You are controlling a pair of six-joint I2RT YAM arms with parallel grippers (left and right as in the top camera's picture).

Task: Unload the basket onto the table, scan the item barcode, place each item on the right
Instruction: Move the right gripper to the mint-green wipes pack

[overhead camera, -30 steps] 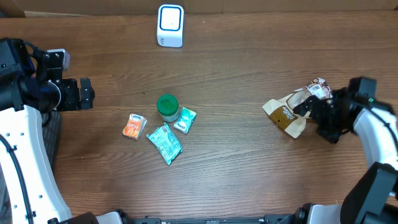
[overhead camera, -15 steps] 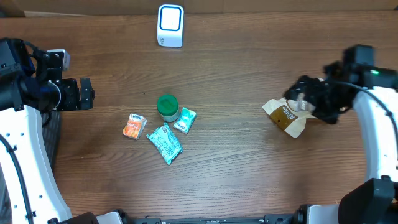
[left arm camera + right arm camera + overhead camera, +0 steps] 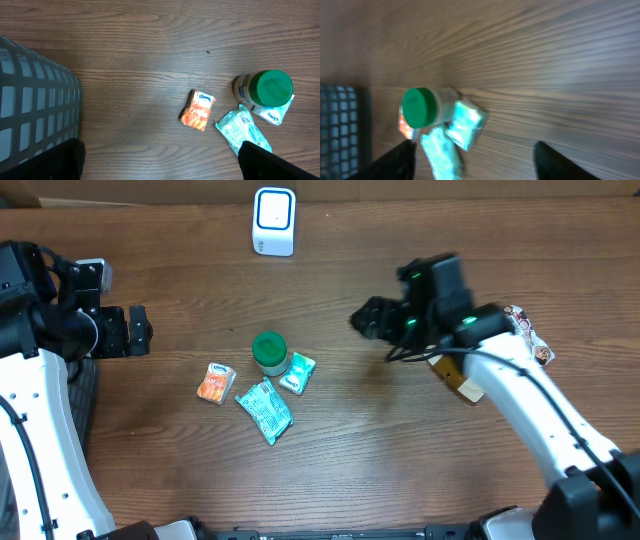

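A white barcode scanner [image 3: 274, 220] with a blue face stands at the table's far edge. Mid-table lies a cluster of items: a green-lidded jar [image 3: 269, 352] [image 3: 420, 107], a small teal tissue pack [image 3: 298, 372], a bigger teal packet [image 3: 265, 410] and an orange tissue pack [image 3: 215, 383] [image 3: 198, 109]. My right gripper [image 3: 368, 320] [image 3: 475, 162] hovers right of and beyond the jar, open, holding nothing. At the left edge my left gripper [image 3: 135, 330] [image 3: 160, 167] stands wide open and empty above bare wood, apart from the items.
A brown snack bag [image 3: 465, 380] lies at the right, partly under my right arm, with its printed end [image 3: 527, 332] showing beyond the arm. A grey mesh basket [image 3: 30, 100] [image 3: 340, 130] sits off the table's left side, below my left arm.
My right arm has swung left from the brown bag to the middle of the table, near the jar. The bag stays where it lay. The left arm has not moved.
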